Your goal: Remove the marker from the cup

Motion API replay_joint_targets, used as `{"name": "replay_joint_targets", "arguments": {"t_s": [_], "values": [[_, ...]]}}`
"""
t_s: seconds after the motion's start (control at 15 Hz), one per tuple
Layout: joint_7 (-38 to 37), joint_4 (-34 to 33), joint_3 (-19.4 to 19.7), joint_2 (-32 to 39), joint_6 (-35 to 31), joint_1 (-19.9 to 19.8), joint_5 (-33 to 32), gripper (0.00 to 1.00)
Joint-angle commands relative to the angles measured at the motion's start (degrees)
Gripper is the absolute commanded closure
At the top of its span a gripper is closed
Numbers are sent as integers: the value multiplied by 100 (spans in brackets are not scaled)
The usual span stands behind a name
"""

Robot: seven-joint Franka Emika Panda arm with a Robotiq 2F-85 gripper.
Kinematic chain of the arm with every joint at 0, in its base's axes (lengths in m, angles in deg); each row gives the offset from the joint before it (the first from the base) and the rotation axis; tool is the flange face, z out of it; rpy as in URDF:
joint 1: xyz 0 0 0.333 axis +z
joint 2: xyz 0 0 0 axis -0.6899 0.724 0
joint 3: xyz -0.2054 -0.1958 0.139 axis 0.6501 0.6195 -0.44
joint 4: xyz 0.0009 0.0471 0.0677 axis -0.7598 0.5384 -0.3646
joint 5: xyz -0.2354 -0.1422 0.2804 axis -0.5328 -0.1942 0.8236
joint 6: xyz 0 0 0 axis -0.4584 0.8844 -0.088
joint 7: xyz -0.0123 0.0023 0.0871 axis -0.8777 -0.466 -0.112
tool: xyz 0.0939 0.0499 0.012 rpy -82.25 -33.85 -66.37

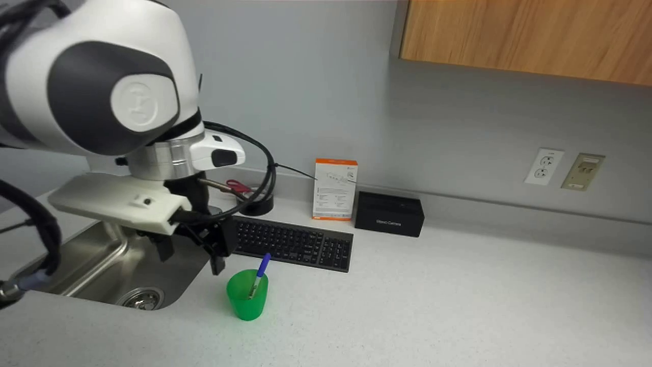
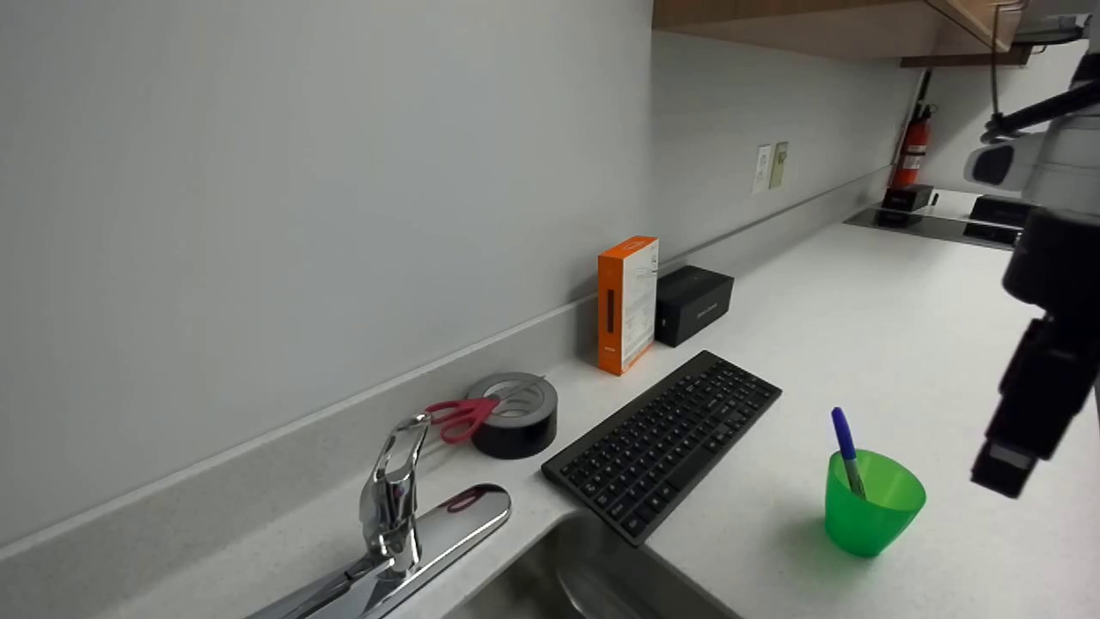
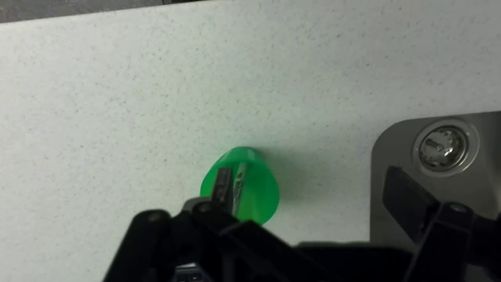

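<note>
The green cup stands upright on the counter beside the sink; it also shows in an exterior view and the wrist view. The marker leans inside it, blue end sticking up over the rim, in both exterior views. In the wrist view only its pale body shows; the blue end is hidden behind a finger. My gripper is open and empty, above the counter and sink edge. In the wrist view one finger overlaps the cup and the other lies over the sink.
A black keyboard lies behind the cup. The metal sink is beside it, with a faucet. A tape roll with red scissors, a white-orange box and a black box stand along the wall.
</note>
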Motion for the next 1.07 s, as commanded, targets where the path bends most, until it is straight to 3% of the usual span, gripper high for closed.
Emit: {"name": "replay_joint_targets", "arguments": {"t_s": [0.0,0.2,0.27,0.67,1.0], "values": [[-48,-353,223,759,-477,-284,-236,0],[-58,-523,386,1214,-693,-368,-169,0],[-5,-295,365,849,-581,-286,-117,0],[-131,-507,394,1241,-744,-309,-109,0],[-506,-1088,358,2059,-998,-307,-54,0]]}}
